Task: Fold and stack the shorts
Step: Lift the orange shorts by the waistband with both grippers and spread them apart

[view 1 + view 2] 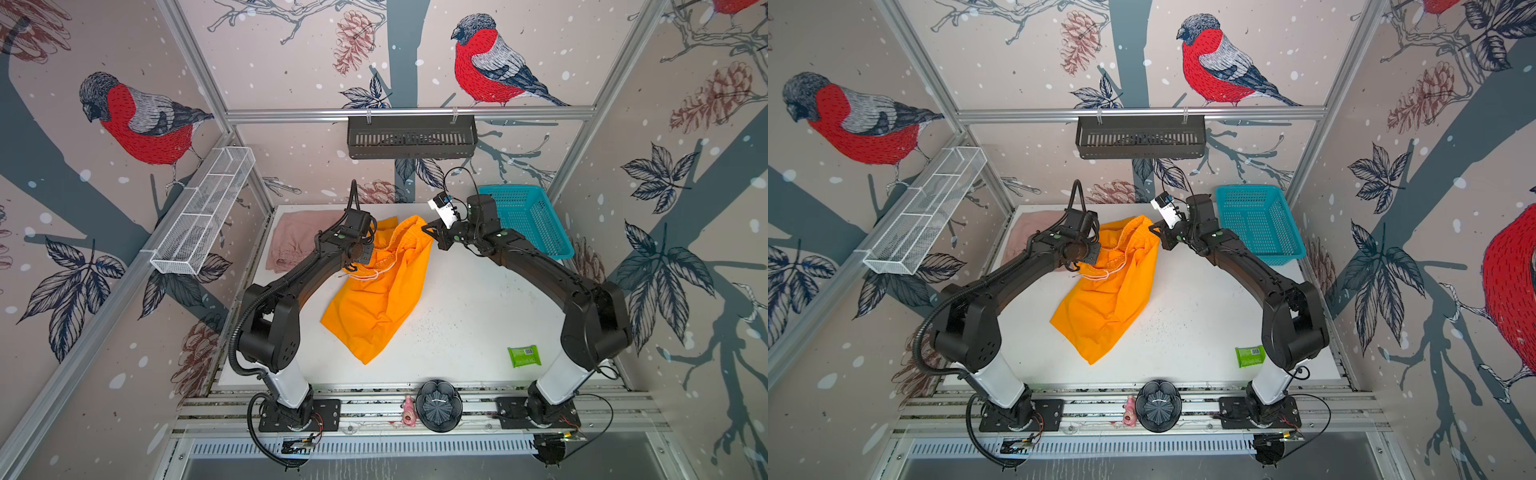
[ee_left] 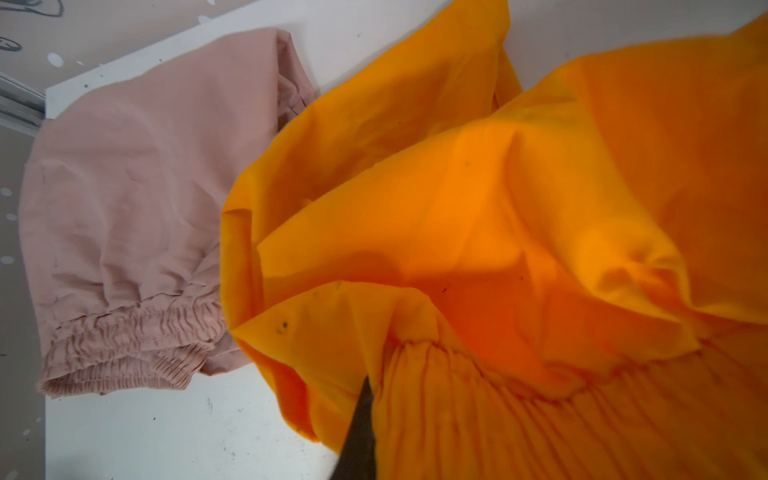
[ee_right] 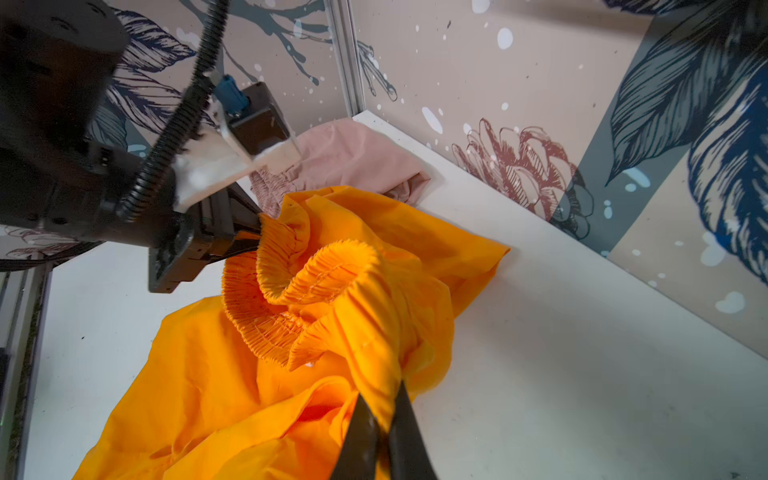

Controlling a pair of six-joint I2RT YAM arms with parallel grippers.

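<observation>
Thin matt cloth, creased, puckered at the elastic waistband: bright orange cloth shorts (image 1: 374, 307). Same soft matt weave on dusty pink cloth shorts (image 2: 124, 208), far left. Smooth matt white counter (image 1: 457, 324), speckled with dirt. Perforated teal plastic basket (image 1: 528, 224), far right.

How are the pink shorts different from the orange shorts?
The bright orange fabric shorts are gripped by the left hand and right hand; the dusty pink fabric shorts lie untouched. The orange ones are lifted and crumpled; the pink ones lie flat. Both have gathered elastic waistbands.
</observation>
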